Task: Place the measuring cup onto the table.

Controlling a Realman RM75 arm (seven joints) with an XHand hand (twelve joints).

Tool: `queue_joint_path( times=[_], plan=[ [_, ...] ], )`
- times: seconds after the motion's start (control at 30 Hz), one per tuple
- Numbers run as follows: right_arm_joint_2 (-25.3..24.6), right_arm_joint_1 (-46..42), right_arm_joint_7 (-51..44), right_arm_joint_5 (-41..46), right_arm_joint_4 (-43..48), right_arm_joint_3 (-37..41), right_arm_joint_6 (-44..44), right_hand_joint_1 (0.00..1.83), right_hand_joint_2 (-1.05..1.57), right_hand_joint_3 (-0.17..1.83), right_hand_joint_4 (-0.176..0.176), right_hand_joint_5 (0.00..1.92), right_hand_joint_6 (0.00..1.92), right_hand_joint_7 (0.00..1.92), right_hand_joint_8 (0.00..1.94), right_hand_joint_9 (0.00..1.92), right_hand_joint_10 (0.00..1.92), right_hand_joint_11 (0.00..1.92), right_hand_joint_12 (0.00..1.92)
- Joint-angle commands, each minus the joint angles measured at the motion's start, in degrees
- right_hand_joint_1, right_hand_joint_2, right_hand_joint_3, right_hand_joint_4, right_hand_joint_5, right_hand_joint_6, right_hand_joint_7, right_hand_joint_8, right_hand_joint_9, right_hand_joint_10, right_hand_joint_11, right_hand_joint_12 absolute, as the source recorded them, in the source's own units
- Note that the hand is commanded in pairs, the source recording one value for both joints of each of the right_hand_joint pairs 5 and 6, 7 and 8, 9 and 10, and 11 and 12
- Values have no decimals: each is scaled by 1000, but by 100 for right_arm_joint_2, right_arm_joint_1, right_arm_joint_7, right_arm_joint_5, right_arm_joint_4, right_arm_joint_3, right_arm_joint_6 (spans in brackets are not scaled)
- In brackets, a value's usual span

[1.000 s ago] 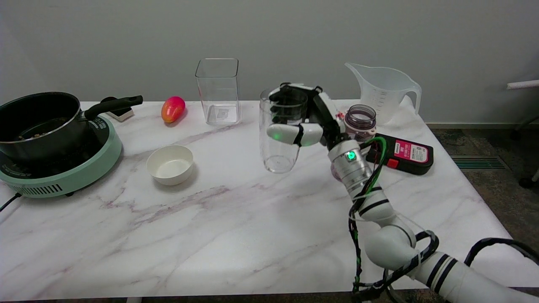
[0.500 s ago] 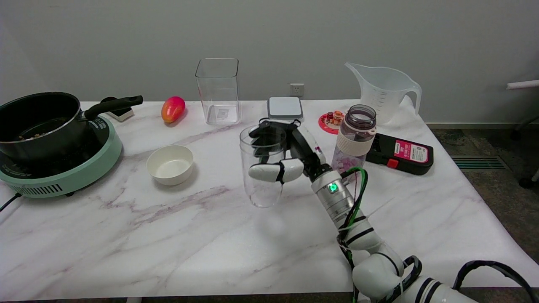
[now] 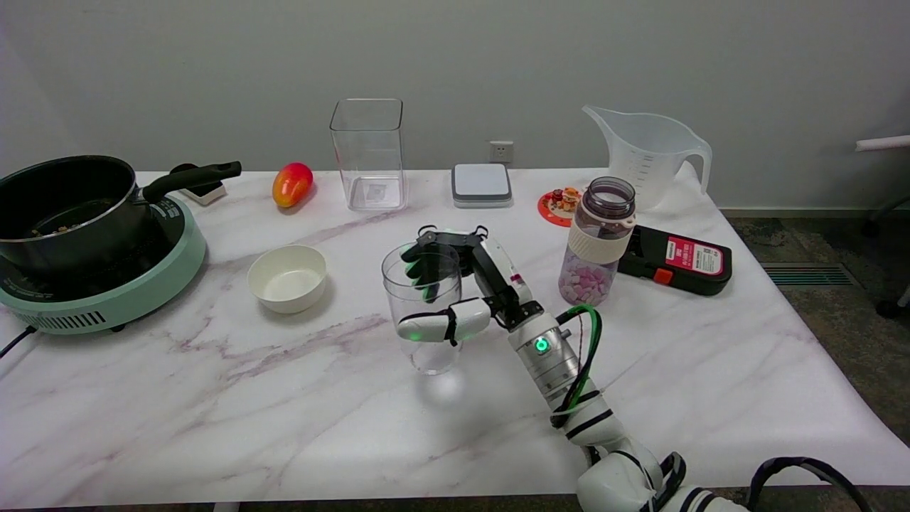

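Note:
My right hand (image 3: 475,295) grips a clear, upright measuring cup (image 3: 424,284) near the middle of the marble table (image 3: 284,412). The thumb crosses the cup's near side and the black fingers wrap round its far side, showing through the clear wall. The cup's base hangs low, at or just above the tabletop; I cannot tell whether it touches. The cup looks empty.
Left of the cup sits a white bowl (image 3: 287,277), and further left a black pot (image 3: 67,206) on a green cooker (image 3: 106,299). Right of my hand stand a bottle (image 3: 596,240) and a black device (image 3: 675,259). At the back are a mango (image 3: 291,183), a clear square container (image 3: 367,153), a scale (image 3: 481,183) and a large jug (image 3: 647,153).
My right hand has carried the cup from over the back of the table down, to the left and toward the near side, lowering it to about table level. The scale behind is uncovered.

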Motion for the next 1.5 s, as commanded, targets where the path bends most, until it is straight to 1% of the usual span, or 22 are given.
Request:
queue_joint_path(
  times=[0.03,0.17,0.27,0.5,0.63,0.77,0.97,1.27,1.5],
  plan=[
    [-372,599,-946,-181,-675,-12,652,1173,1571,300,0,1920,1920,1802,1802,1739,1739,1581,1581],
    [-316,750,-1267,-189,-873,-66,826,1163,1571,283,0,1886,1886,1783,1783,1727,1727,1571,1571],
    [-339,785,-1341,-189,-1053,-91,984,1147,1571,295,0,1854,1854,1764,1764,1708,1708,1544,1544],
    [-380,632,-1357,-181,-1287,-84,933,1127,1571,275,0,1833,1833,1744,1744,1689,1689,1507,1507],
    [-419,691,-1521,-210,-1644,-84,984,1110,1571,283,0,1809,1809,1728,1728,1669,1669,1470,1470],
    [-412,861,-1395,-245,-1926,-107,1216,1100,1571,299,0,1783,1783,1715,1715,1649,1649,1444,1444],
    [-396,961,-1149,-222,-2049,-107,1283,1103,1563,312,0,1769,1769,1699,1699,1637,1637,1423,1423],
    [-396,993,-952,-197,-2098,-91,1291,1114,1544,323,0,1770,1770,1697,1697,1637,1637,1423,1423],
    [-389,969,-870,-197,-2098,-83,1291,1149,1470,360,0,1764,1764,1689,1689,1632,1632,1421,1421]
  ],
)
